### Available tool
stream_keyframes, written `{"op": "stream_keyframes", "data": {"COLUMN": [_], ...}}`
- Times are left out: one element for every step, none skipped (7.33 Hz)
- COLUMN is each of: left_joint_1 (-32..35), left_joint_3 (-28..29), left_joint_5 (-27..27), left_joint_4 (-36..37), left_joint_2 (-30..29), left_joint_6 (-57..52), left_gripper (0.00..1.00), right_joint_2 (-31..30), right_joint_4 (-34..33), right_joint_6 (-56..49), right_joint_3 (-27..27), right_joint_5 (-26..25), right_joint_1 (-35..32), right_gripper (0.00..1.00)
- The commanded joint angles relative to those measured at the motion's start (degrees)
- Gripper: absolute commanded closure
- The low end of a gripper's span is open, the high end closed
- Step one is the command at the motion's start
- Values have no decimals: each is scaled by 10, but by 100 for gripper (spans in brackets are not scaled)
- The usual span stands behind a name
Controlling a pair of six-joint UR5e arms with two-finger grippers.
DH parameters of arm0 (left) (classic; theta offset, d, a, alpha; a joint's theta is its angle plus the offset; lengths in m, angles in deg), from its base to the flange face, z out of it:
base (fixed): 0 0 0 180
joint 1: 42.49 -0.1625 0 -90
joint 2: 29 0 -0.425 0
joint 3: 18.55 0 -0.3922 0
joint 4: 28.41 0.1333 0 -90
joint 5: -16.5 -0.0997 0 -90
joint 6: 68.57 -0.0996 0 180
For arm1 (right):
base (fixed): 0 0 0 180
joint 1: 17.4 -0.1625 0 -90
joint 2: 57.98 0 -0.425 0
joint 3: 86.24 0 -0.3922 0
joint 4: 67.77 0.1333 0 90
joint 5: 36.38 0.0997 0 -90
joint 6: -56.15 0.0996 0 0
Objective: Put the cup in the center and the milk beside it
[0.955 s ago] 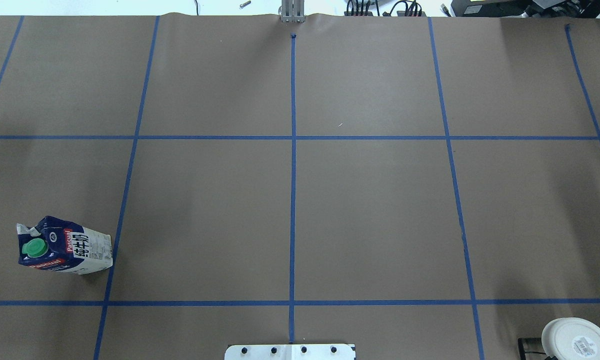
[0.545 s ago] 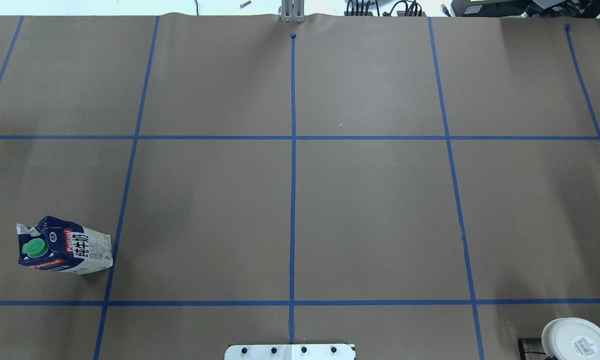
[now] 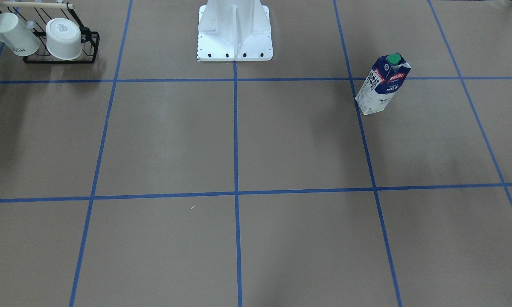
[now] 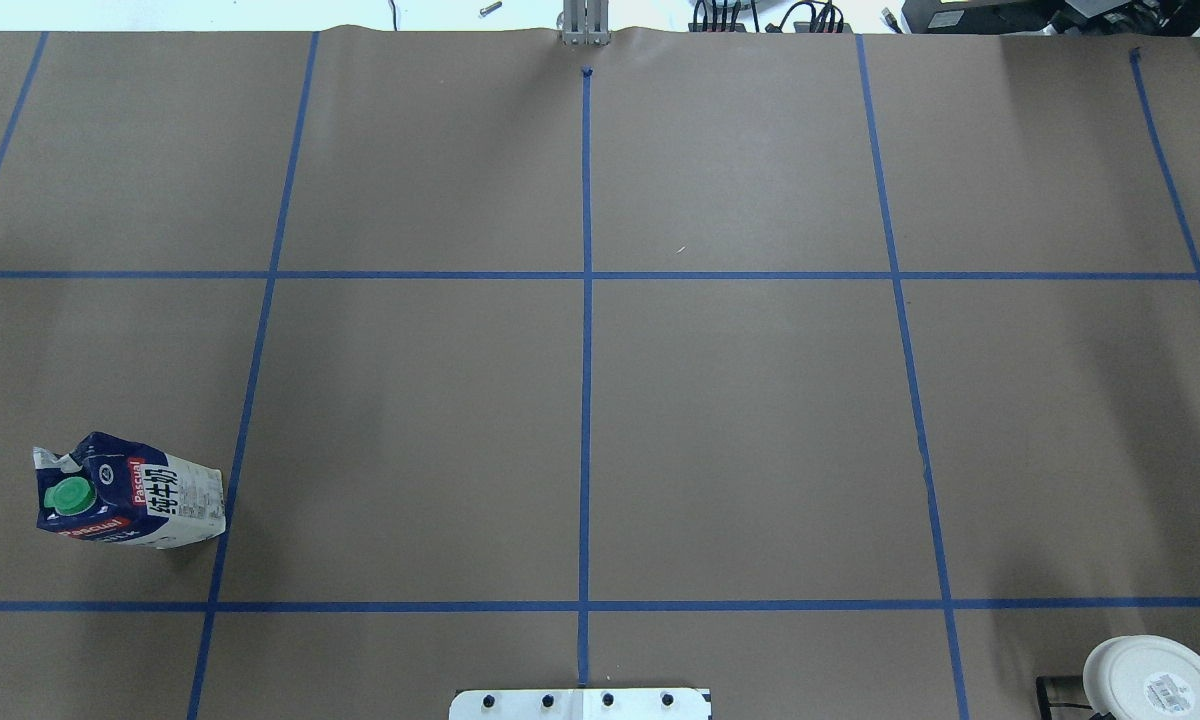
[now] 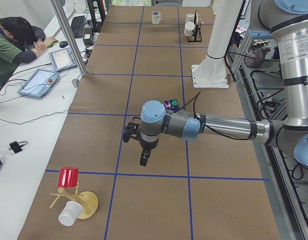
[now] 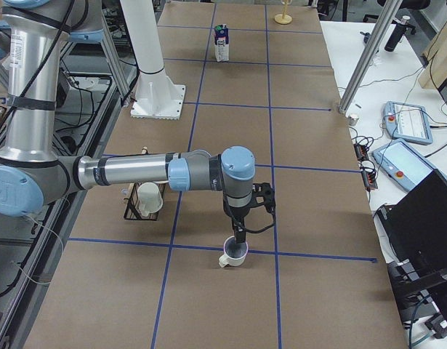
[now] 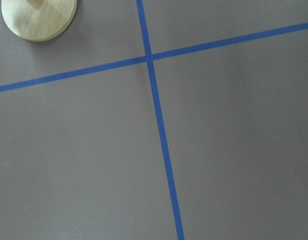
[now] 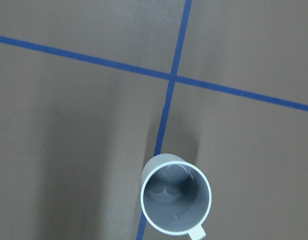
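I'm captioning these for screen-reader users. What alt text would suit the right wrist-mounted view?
A plain white mug with a grey inside stands upright on a brown tabletop, seen from straight above, its small loop handle at the lower right. The mug sits over a blue tape line, just below the point where that line crosses another.

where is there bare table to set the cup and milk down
The brown tabletop's middle squares, either side of the central blue tape line, are bare, from the white base plate outward. The tall navy-and-white milk carton borders them on the robot's left. It is crowded at the black wire rack holding white cups.
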Motion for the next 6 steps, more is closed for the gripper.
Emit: {"op": "stream_keyframes", "data": {"left_joint_1": [4,4,5,5,5,5], "left_joint_3": [12,33,51,52,50,49], "left_joint_5": [-2,-3,-2,-2,-1,-1], "left_joint_4": [-5,-35,-77,-84,-85,-85], "left_joint_2": [-45,-74,-73,-71,-71,-71], "left_joint_6": [-2,-2,0,1,1,1], "left_gripper": [0,0,0,0,0,0], "right_joint_2": [46,40,29,11,2,-5], "right_joint_4": [0,12,69,144,222,264], "right_joint_6": [-3,-6,-6,-5,-1,-1], "right_joint_3": [-11,-14,-36,-84,-135,-172], "right_joint_5": [6,17,19,19,22,22], "right_joint_1": [0,0,1,1,2,5], "right_gripper": [0,0,0,0,0,0]}}
